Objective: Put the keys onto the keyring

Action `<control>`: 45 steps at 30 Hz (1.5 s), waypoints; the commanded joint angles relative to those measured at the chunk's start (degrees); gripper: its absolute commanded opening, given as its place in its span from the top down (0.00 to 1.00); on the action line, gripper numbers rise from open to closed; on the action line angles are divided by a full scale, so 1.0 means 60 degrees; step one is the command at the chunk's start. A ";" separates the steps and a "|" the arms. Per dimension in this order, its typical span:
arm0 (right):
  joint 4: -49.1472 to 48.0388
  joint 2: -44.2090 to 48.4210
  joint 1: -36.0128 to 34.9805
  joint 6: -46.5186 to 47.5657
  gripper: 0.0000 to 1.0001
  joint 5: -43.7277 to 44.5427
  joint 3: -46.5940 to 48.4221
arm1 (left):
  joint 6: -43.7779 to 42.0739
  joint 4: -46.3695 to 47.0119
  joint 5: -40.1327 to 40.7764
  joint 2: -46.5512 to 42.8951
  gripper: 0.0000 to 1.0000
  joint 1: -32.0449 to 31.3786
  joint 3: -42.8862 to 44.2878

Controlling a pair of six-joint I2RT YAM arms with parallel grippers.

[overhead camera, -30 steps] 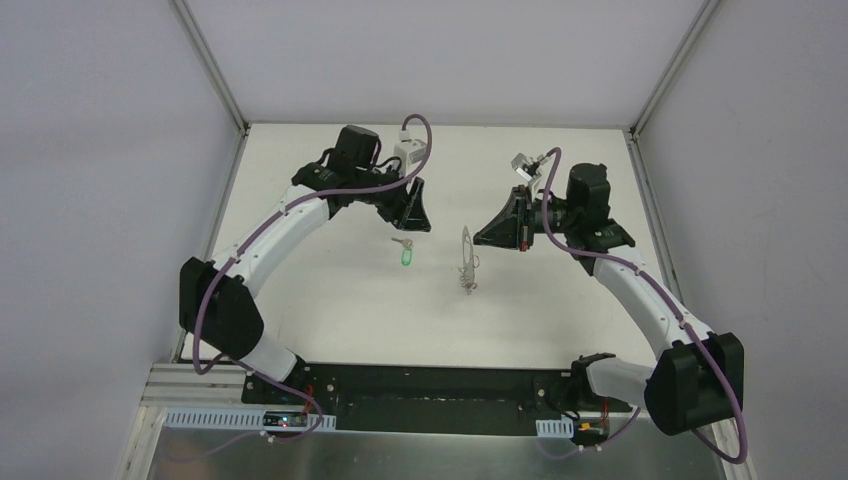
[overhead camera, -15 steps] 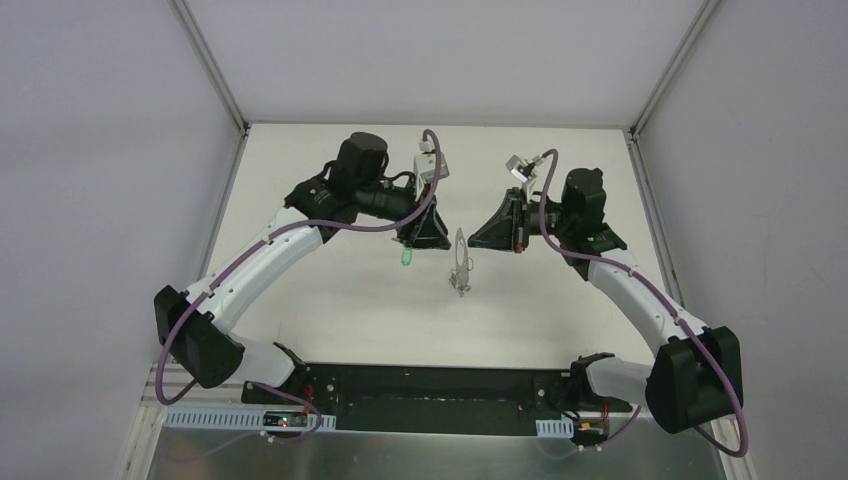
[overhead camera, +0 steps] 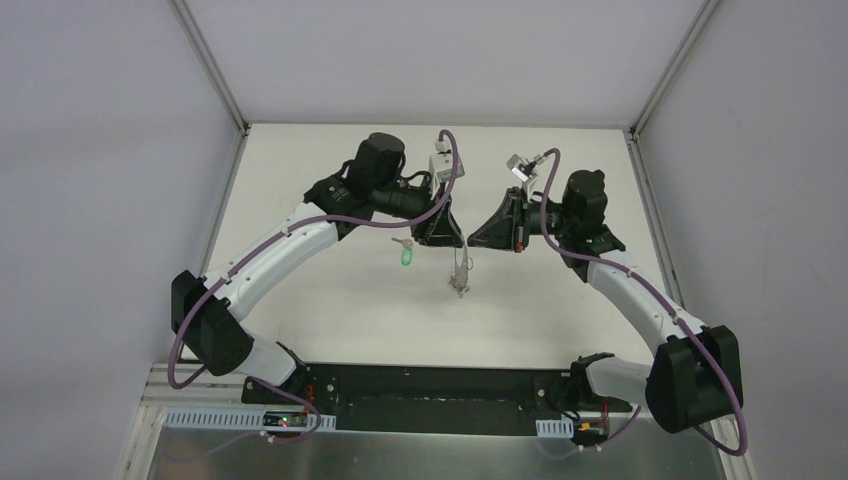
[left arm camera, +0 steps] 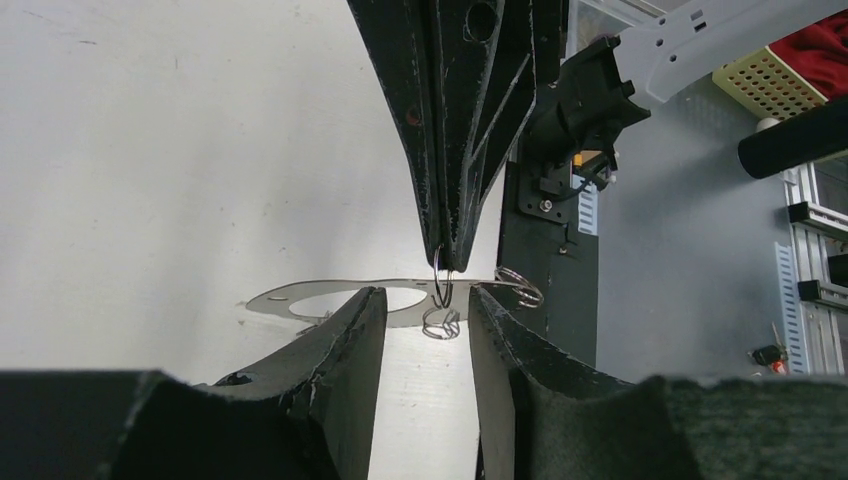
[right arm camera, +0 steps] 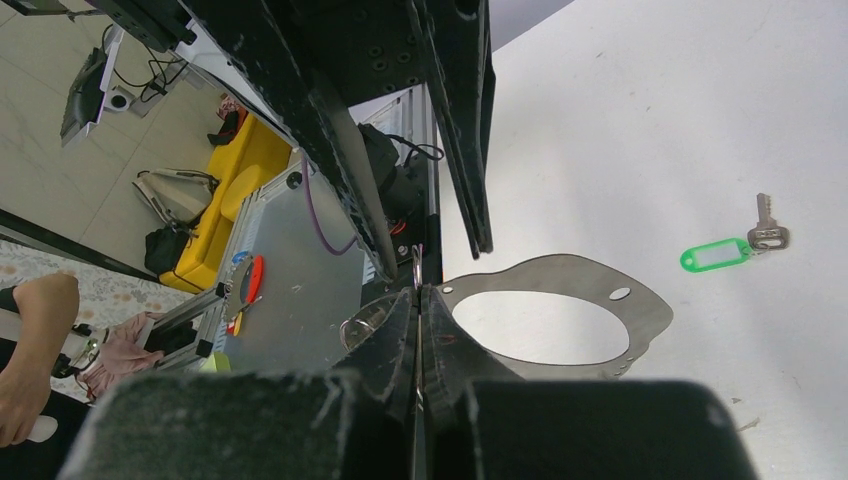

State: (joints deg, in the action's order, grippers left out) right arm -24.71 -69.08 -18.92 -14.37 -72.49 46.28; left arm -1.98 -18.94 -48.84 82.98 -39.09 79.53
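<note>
- The right gripper [right arm camera: 418, 296] is clenched on the keyring [right arm camera: 645, 318], pinching 1 of its small wire rings between its tips; the flat silver loop hangs from that pinch, off the table [overhead camera: 520, 320], about mid-scene.
- The left gripper [left arm camera: 425, 300] faces it from the left, jaws partway apart with a clear gap; the loop lies across just beyond the 2 fingertips [left arm camera: 360, 315] and is wider than the gap; nothing looks clamped there; whether the tips touch the metal I cannot tell.
- The key [overhead camera: 405, 256], with its green tag, lies flat on the table just left of the hanging keyring; neither gripper touches it.
- Step in hand, as I judge it: getting a 2nd hold on the keyring so it can be steadied or opened; threading is not begun.
- The next move likely calls for the left jaws to settle on the loop gently, since a nudge could twist it out of the thin pinch; after that, 1 gripper must be freed for the key, which is tiny and lies flat, so it needs a low, exact pinch.
</note>
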 commanded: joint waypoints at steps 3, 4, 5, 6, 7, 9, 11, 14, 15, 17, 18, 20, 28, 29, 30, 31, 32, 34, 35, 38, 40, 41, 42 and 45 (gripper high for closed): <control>-0.0708 0.0072 -0.0053 -0.0126 1.00 -0.0209 0.0039 | 0.0251 0.0432 -0.0229 0.0159 0.68 -0.0208 0.0372; -0.0709 0.0073 -0.0042 -0.0123 1.00 -0.0205 0.0027 | 0.0239 0.0432 -0.0247 0.0148 0.69 -0.0208 0.0356; -0.0704 0.0073 -0.0054 -0.0111 1.00 -0.0206 0.0021 | 0.0241 0.0439 -0.0260 0.0138 0.71 -0.0208 0.0343; -0.0701 0.0073 -0.0055 -0.0110 1.00 -0.0196 0.0008 | 0.0238 0.0433 -0.0267 0.0131 0.73 -0.0208 0.0340; -0.0701 0.0073 -0.0042 -0.0110 1.00 -0.0194 0.0008 | 0.0241 0.0432 -0.0270 0.0130 0.74 -0.0208 0.0339; -0.0702 0.0069 -0.0039 -0.0099 1.00 -0.0185 0.0008 | 0.0227 0.0439 -0.0264 0.0130 0.76 -0.0208 0.0325; -0.0703 0.0058 -0.0040 -0.0095 1.00 -0.0190 0.0007 | 0.0240 0.0454 -0.0271 0.0144 0.79 -0.0208 0.0332; -0.0702 0.0058 -0.0032 -0.0084 1.00 -0.0159 -0.0021 | 0.0273 0.0482 -0.0360 0.0188 0.83 -0.0208 0.0379; -0.0696 0.0058 -0.0017 -0.0081 1.00 -0.0151 -0.0018 | 0.0297 0.0500 -0.0388 0.0201 0.84 -0.0208 0.0394; -0.0699 0.0058 -0.0025 -0.0095 1.00 -0.0147 -0.0012 | 0.0300 0.0532 -0.0462 0.0225 0.85 -0.0208 0.0412; -0.0701 0.0045 -0.0026 -0.0095 1.00 -0.0137 -0.0007 | 0.0300 0.0534 -0.0472 0.0232 0.86 -0.0208 0.0425; -0.0700 0.0044 -0.0011 -0.0095 1.00 -0.0140 -0.0005 | 0.0300 0.0555 -0.0481 0.0245 0.88 -0.0212 0.0427; -0.0698 0.0043 -0.0011 -0.0081 1.00 -0.0121 -0.0016 | 0.0637 0.0569 -0.0628 0.0405 0.95 -0.0216 0.0621; -0.0688 0.0043 -0.0011 -0.0082 1.00 -0.0126 -0.0017 | 0.0637 0.0552 -0.0636 0.0421 0.97 -0.0222 0.0644; -0.0687 0.0064 0.0002 -0.0090 1.00 -0.0127 -0.0022 | 0.0637 0.0559 -0.0646 0.0435 0.98 -0.0223 0.0659; -0.0686 0.0066 -0.0002 -0.0082 1.00 -0.0112 -0.0021 | 0.0637 0.0563 -0.0640 0.0448 1.00 -0.0223 0.0650; -0.0686 0.0072 0.0010 -0.0081 1.00 -0.0109 -0.0036 | 0.0626 0.0557 -0.0633 0.0452 1.00 -0.0216 0.0640; -0.0687 0.0100 0.0026 -0.0068 1.00 -0.0071 -0.0050 | 0.0578 0.0481 -0.0589 0.0452 1.00 -0.0223 0.0611; -0.0687 0.0102 0.0034 -0.0066 1.00 -0.0063 -0.0065 | 0.0527 0.0414 -0.0517 0.0452 1.00 -0.0223 0.0615; -0.0676 0.0142 0.0087 -0.0066 0.94 -0.0048 -0.0067 | 0.0228 -0.0008 -0.0005 0.0425 1.00 -0.0223 0.0657; -0.0599 0.0192 0.0145 -0.0041 0.85 -0.0020 -0.0056 | -0.0161 -0.0377 0.0437 0.0371 1.00 -0.0212 0.0701; -0.0509 0.0214 0.0190 0.0012 0.79 0.0013 -0.0040 | -0.0310 -0.0550 0.0647 0.0334 1.00 -0.0209 0.0729; -0.0379 0.0259 0.0245 0.0103 0.73 0.0055 -0.0007 | -0.0492 -0.0747 0.0848 0.0298 1.00 -0.0209 0.0758; 0.0140 0.0368 0.0417 0.0431 0.50 0.0250 0.0142 | -0.1055 -0.1300 0.1224 0.0097 1.00 -0.0208 0.0797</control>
State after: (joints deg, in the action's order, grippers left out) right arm -24.75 -69.04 -17.82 -14.35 -71.57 45.89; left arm -2.46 -22.39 -45.76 85.30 -40.14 81.67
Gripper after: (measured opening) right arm 0.352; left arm 0.014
